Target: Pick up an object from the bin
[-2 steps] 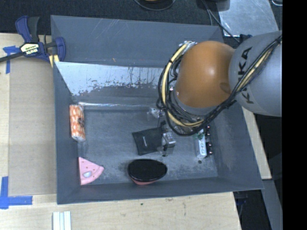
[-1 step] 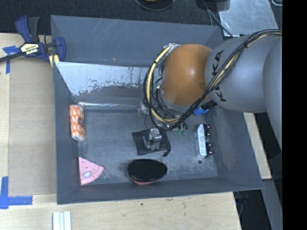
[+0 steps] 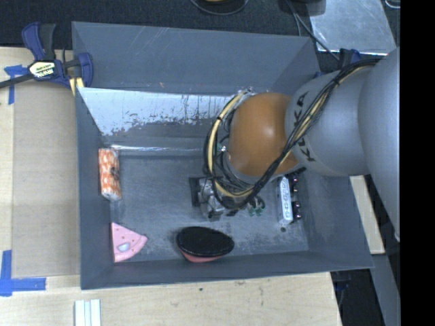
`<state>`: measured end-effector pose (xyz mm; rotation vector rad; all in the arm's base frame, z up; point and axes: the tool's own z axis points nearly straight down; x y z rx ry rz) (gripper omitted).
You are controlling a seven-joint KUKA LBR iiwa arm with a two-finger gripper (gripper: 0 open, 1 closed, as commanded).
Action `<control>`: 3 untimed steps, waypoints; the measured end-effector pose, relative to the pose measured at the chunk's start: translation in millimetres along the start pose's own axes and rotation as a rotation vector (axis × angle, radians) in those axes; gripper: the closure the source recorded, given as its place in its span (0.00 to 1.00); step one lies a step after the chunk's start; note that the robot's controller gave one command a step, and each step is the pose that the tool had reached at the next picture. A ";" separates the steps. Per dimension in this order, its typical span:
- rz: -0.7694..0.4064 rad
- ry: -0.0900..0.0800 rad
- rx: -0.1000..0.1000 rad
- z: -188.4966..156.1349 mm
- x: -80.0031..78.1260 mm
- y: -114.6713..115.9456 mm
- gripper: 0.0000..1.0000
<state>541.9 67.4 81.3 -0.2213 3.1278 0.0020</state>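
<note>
My gripper [image 3: 212,202] is down near the bin floor at the middle, under the orange wrist cover. Just below it, near the front wall, lies a black oval brush with a pink underside [image 3: 204,243], apart from the gripper. To the gripper's right lies a slim white and black stick-shaped thing [image 3: 288,200], partly under the arm. Nothing can be seen between the fingers.
An orange and white packet [image 3: 109,173] lies by the left wall. In the front left corner rests a pink wedge-shaped thing [image 3: 126,242]. The arm with its orange cover and cables fills the bin's right half.
</note>
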 end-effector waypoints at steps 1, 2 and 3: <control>0.000 0.000 0.000 0.0 0.0 -0.1 1.00; -0.046 -0.007 0.001 -56.1 -20.7 -18.5 1.00; -0.004 -0.003 0.000 -126.2 -29.4 -8.4 1.00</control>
